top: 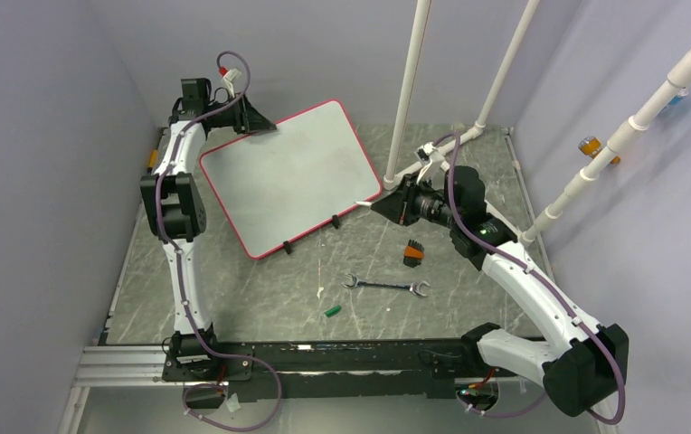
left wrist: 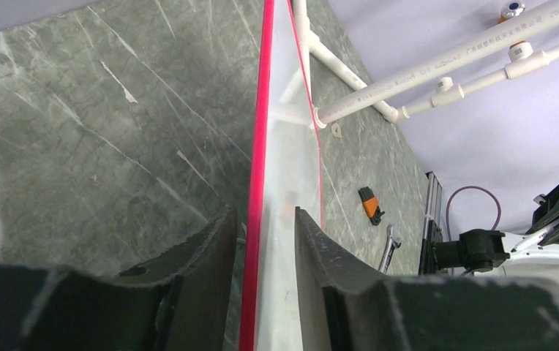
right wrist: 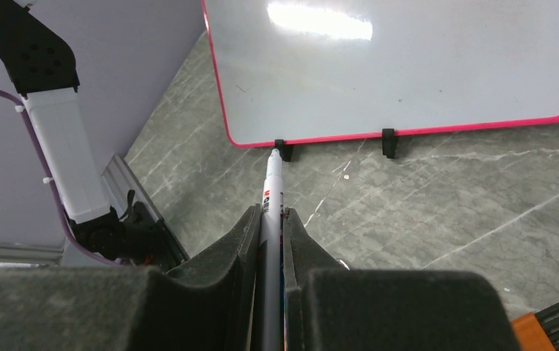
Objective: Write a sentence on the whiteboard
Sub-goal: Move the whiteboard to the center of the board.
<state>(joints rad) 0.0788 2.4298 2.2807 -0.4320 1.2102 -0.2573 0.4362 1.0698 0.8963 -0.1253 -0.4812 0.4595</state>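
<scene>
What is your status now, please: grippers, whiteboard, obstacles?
Left gripper astride whiteboard rim, grip unconfirmed. Right gripper shut on marker, tip beside board's edge. Board blank. Nothing between them.

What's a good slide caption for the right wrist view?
Right gripper holds a marker aimed at the blank whiteboard's red rim, beside a black clip.

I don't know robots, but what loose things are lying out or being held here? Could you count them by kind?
whiteboard: 1
marker: 1
wrench: 1
orange-and-black brush: 1
green cap: 1
Total: 5
</scene>
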